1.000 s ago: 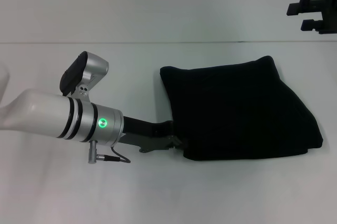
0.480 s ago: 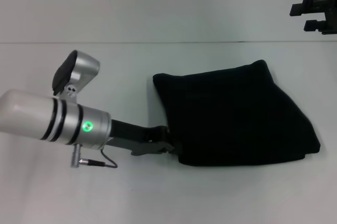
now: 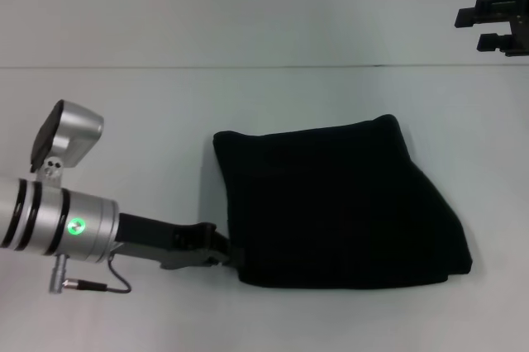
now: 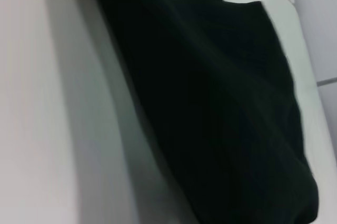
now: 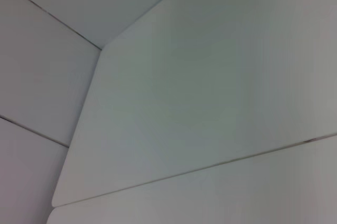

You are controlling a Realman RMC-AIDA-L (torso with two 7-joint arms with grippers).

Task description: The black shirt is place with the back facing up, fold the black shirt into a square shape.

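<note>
Judging from how the fabric lies, I take the folding to be nearly finished; the black shirt [image 3: 343, 203] rests on the white table [image 3: 248, 96] as a compact, several-layered bundle, roughly four-sided, though its right edge slants outward and the near side runs wider than the far one, so it reads more as a trapezoid than a true square; no sleeves stick out and no lettering shows on the upper face. My left gripper [image 3: 216, 249] sits low at the bundle's near-left corner, touching the cloth there; whether its fingers are closed on the hem or merely pressed against it I cannot tell, since the dark metal merges with the dark fabric in the head view, and my left wrist view shows only the shirt [image 4: 210, 103] with much of the white table beside it, with no fingers at all. My right gripper [image 3: 496, 26] hangs parked at the far right, well apart from the shirt, its two fingers spread with nothing between them. What remains, I judge, is squaring the slanted edge and letting go.
</note>
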